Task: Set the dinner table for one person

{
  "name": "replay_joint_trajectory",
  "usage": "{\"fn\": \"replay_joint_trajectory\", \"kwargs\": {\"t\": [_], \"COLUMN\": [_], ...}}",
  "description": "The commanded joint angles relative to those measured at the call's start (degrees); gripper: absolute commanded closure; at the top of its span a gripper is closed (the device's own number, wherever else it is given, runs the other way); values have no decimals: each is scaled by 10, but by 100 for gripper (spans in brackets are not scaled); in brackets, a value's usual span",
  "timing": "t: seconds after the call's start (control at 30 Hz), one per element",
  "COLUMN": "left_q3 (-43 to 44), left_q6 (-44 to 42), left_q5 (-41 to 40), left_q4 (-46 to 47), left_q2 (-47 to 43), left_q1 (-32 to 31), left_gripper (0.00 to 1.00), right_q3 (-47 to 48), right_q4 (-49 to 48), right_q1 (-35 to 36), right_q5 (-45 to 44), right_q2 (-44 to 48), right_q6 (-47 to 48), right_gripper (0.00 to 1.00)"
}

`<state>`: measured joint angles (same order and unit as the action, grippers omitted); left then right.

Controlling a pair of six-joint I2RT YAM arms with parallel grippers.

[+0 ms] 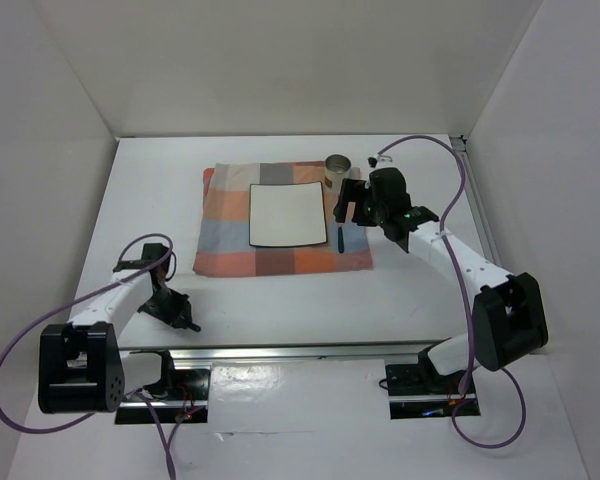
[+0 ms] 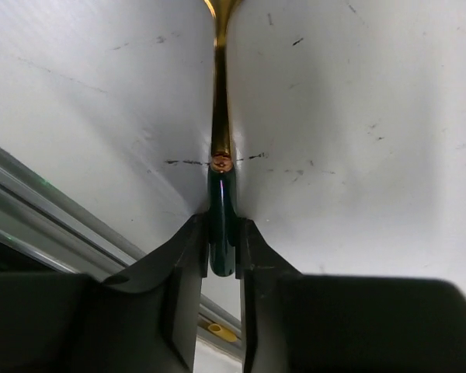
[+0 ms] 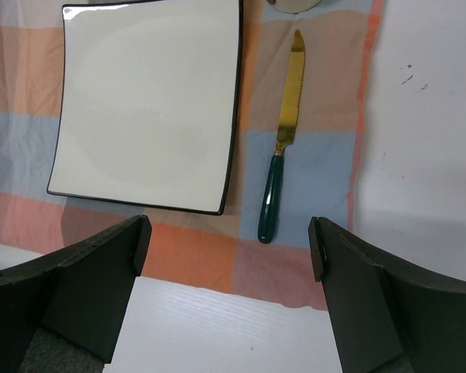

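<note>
Left gripper [image 2: 223, 225]: clamping the utensil [image 2: 220, 116] by its green handle
Utensil axis: running straight ahead of it
Right gripper [image 3: 229, 233]: hanging apart, above knife [image 3: 283, 155]

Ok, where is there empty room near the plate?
The cloth strip left of the plate is bare, and so is the table left of the cloth. Right of the plate is crowded: knife, cup, and the open right gripper overhead.
</note>
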<state>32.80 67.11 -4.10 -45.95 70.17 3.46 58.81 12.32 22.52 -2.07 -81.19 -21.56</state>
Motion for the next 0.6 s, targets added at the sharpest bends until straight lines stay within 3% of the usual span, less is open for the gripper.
{"fn": "replay_joint_trajectory", "kwargs": {"t": [0.0, 0.03, 0.07, 0.13, 0.23, 0.27, 0.37, 0.57], "left_q3": [2, 16, 33, 90, 148, 194, 298, 436], "left_q6": [21, 21, 21, 5, -91, -165, -264, -333], "left_q5": [-28, -36, -58, -83, -100, -88, -67, -103], "left_q4": [-7, -21, -48, -69, -43, -32, -47, -52], "left_q2": [-40, -54, -84, -108, -104, -86, 20, 175], "left_q1": [4, 4, 4, 4, 4, 4, -17, -123], "left_gripper": [90, 98, 100, 100, 100, 100, 100, 100], "right_q3": [2, 2, 2, 2, 2, 7, 7, 12], "right_q4": [11, 11, 11, 17, 17, 17, 23, 37], "right_q1": [3, 3, 3, 3, 3, 3, 3, 3], "right_q5": [-9, -9, -9, -9, -9, -14, -15, -20], "right_q2": [26, 26, 31, 31, 31, 31, 31, 37], "right_q6": [6, 6, 6, 6, 6, 6, 6, 6], "right_gripper": [4, 4, 4, 4, 4, 4, 4, 4]}}
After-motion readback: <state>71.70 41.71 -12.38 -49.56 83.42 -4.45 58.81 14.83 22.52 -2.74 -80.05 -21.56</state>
